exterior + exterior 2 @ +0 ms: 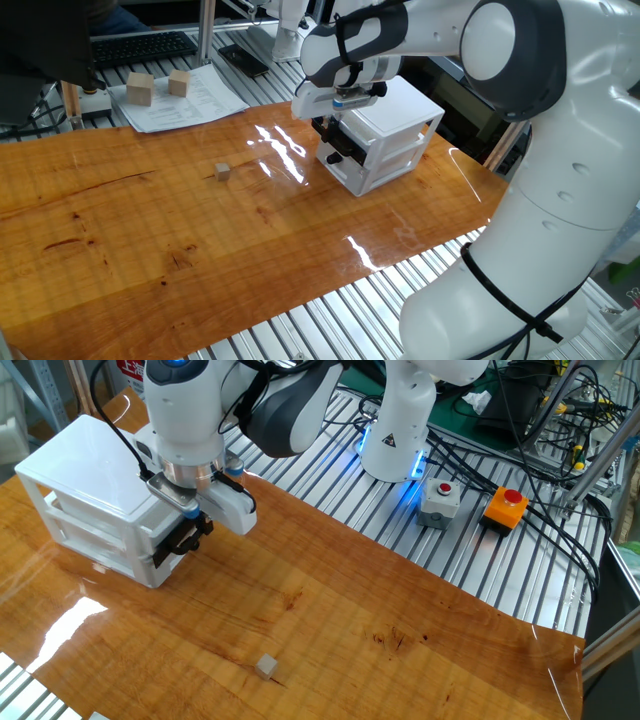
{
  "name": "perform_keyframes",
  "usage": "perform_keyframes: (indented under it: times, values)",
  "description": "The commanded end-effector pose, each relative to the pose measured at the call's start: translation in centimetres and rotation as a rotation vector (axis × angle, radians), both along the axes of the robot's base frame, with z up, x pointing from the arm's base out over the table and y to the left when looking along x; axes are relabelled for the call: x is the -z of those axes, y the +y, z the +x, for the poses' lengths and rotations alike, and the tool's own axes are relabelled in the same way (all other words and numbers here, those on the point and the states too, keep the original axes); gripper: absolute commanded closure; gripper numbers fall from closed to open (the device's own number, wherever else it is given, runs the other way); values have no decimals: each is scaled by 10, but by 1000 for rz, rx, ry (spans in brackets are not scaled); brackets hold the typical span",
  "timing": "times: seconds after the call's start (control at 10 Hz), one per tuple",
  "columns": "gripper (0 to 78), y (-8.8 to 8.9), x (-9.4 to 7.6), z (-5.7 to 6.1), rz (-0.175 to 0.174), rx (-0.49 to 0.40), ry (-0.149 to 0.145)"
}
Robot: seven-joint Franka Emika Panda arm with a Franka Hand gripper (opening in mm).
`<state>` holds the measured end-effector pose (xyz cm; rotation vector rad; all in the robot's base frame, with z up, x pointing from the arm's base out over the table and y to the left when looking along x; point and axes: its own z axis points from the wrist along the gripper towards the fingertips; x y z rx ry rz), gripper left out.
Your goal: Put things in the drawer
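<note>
While the tiny cube [222, 172] lies left of centre, the gripper [186, 536] meets the drawer [340, 146] front, grip unclear.

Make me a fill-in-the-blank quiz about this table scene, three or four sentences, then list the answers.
1. The gripper is at the front of the small white ____.
2. The tiny wooden cube lies on the ____, apart from the gripper.
3. The two larger wooden blocks sit on sheets of ____.
4. The number of drawers in the cabinet is ____.

Answers: cabinet; table; paper; two
</note>
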<state>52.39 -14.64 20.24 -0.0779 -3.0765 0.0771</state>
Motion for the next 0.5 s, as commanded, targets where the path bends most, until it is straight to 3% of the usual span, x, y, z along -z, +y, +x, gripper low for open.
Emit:
perform_keyframes:
  times: [0.1,0.5]
  values:
    - [764,47,-20,-33,21,-9,10]
    - [764,50,-14,-33,22,5,0]
